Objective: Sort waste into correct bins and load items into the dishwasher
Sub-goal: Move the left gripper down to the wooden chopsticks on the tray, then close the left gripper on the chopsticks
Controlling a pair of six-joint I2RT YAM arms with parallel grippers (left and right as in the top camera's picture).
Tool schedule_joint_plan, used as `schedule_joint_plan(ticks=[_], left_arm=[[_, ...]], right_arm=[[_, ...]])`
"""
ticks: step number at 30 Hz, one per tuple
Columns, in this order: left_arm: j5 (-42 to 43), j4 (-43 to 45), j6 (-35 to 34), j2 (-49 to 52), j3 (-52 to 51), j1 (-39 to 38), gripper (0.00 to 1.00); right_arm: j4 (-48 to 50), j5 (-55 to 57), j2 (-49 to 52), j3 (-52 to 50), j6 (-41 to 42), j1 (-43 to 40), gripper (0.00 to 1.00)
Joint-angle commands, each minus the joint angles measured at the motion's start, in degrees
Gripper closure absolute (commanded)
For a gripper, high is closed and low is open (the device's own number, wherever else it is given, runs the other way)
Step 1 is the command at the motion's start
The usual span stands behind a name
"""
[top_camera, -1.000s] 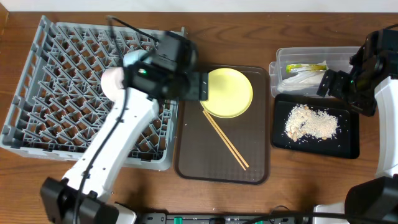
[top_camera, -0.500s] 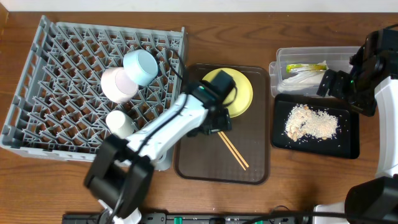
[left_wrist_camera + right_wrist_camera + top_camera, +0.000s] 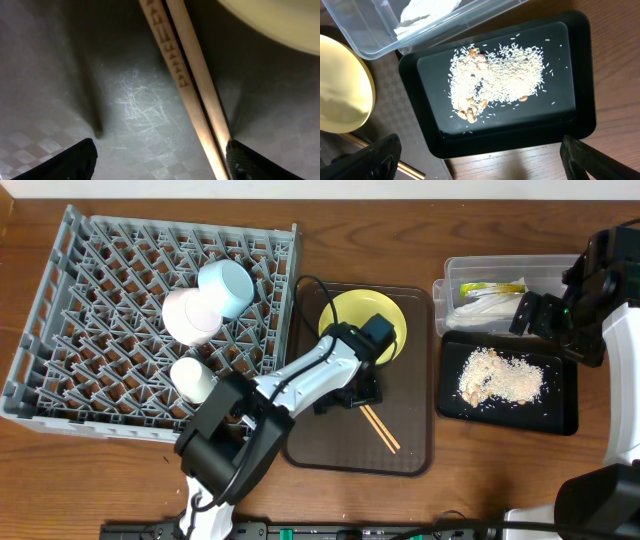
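My left gripper (image 3: 352, 394) is open and low over the brown tray, astride the upper end of the two wooden chopsticks (image 3: 382, 432). In the left wrist view the chopsticks (image 3: 187, 80) lie just inside the right finger of the gripper (image 3: 160, 167). The yellow plate (image 3: 392, 315) lies just behind it. A white bowl (image 3: 190, 316) and a light blue bowl (image 3: 226, 286) sit in the grey rack (image 3: 90, 395). My right gripper (image 3: 535, 315) is open and empty over the black tray (image 3: 580, 75), which holds food scraps (image 3: 495, 75).
The clear tub (image 3: 560, 270) holds the green-and-yellow wrapper (image 3: 490, 287) and white paper (image 3: 485, 306). A white cup (image 3: 190, 378) stands in the rack. The dark brown tray (image 3: 330, 442) sits between the rack and the bins.
My left arm has swung from the rack to the brown tray and come down over the chopsticks. The bowls stay in the rack. The right arm has not moved.
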Motion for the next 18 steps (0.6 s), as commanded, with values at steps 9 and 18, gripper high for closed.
schedule_joint_plan(ticks=[9, 18], left_arm=[[-0.72, 0.00, -2.21, 0.42, -3.48, -0.02, 0.15], [-0.76, 1.55, -2.14, 0.42, -4.98, 0.02, 0.15]], right_arm=[[-0.02, -0.24, -1.01, 0.52, 0.44, 0.22, 0.01], [-0.02, -0.22, -1.01, 0.52, 0.46, 0.22, 0.01]])
